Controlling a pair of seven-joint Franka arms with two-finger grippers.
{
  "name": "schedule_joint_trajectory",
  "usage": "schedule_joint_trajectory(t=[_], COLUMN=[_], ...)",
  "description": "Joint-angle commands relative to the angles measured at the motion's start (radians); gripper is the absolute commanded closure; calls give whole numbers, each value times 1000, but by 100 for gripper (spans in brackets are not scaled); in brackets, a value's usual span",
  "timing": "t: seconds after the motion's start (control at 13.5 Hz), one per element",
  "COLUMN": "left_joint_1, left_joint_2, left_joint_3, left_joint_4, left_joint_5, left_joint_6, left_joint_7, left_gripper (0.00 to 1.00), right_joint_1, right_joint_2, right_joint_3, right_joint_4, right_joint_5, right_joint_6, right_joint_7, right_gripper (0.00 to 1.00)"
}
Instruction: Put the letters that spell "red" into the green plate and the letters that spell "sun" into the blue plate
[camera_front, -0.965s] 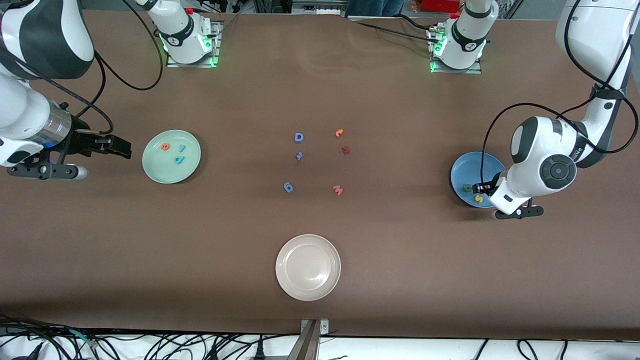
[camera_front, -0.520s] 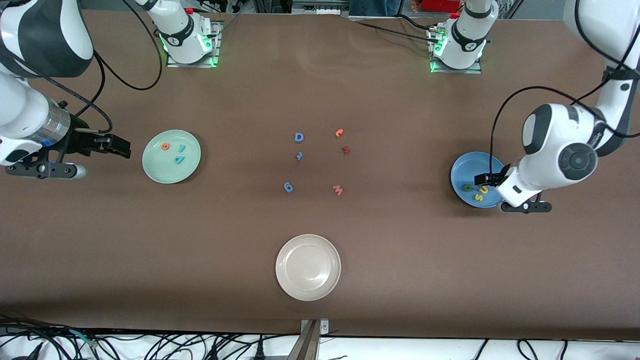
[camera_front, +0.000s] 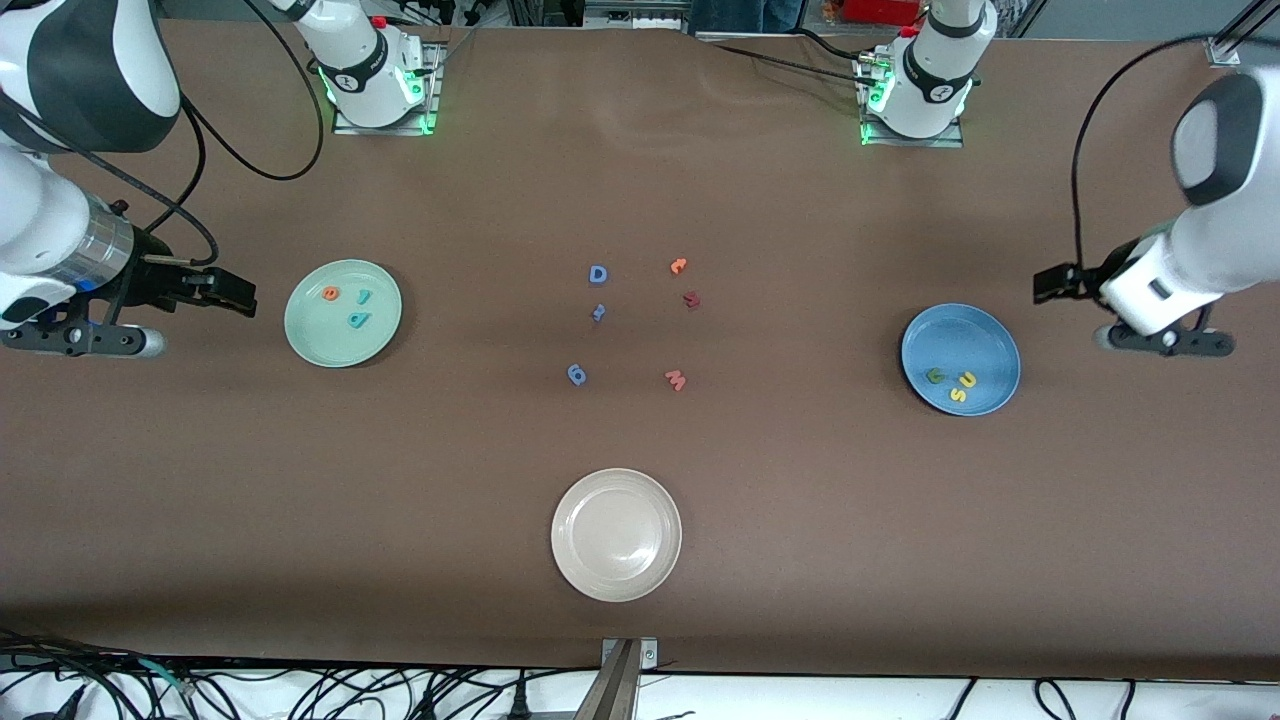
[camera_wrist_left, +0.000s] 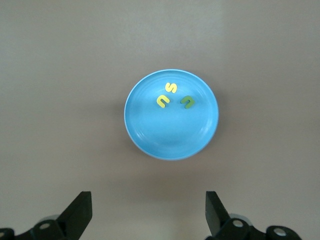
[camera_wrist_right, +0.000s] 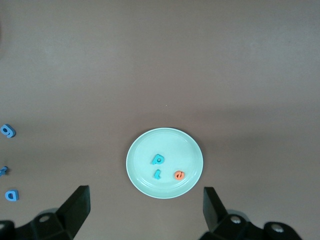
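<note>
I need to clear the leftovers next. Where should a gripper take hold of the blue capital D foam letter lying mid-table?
Probably from straight above, fingers closing across the blue capital D foam letter on its outer edges: it lies flat on the brown table, apart from its neighbours.

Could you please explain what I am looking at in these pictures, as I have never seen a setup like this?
Two white robot arms work at a brown table. The wide picture looks down from a high camera facing them; the other two come from cameras on each arm's wrist.

The left gripper hangs above the table beside the round blue plate, jaws open and empty. That plate holds small foam letters: a yellow "s", a yellow "u" and a green "n".

The right gripper waits near the round pale green plate, also open and empty. It holds an orange "e", a teal "d" and a teal "r".

Spare letters lie mid-table, with a white plate nearer the camera.
</note>
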Motion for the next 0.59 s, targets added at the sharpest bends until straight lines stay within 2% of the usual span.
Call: schedule_joint_trajectory(t=[0.0, 0.15, 0.52], left_joint_1=[-49, -51, -45], left_joint_2=[1, 16, 32], left_joint_3=[32, 31, 31], left_joint_4=[155, 251, 260], left_joint_5=[-28, -26, -45], left_joint_6=[-98, -152, -150], left_joint_7=[-70, -92, -32], left_gripper=[0, 0, 0], right_joint_1=[-14, -14, -14], right_joint_2=[-11, -9, -9], right_joint_3=[11, 13, 13], right_joint_4=[3, 3, 3], right_joint_5=[-3, -3, -3], right_joint_6=[2, 2, 2], right_joint_7=[0, -2, 0], right_gripper=[0, 0, 0])
